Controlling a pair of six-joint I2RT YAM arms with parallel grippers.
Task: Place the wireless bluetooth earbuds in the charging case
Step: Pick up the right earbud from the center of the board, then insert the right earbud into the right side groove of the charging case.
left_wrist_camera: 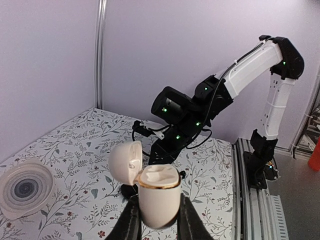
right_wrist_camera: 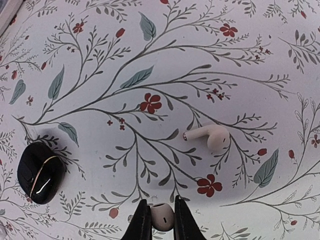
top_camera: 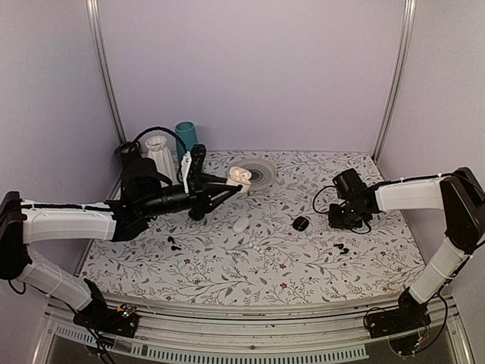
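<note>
Transfer stage, by my reading: the left end effector grips the lower half of the charging case, held lid-open in the air above the desk. Well right of the case, the right end effector pinches one earbud low over the desk, and the second earbud lies loose there too (a black case sits nearby). Next, the pinched bud must cross to the case and line up over a well.

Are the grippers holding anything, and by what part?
Left gripper holds the open charging case by its lower body's sides. Right gripper pinches a white earbud; which part cannot be told.
</note>
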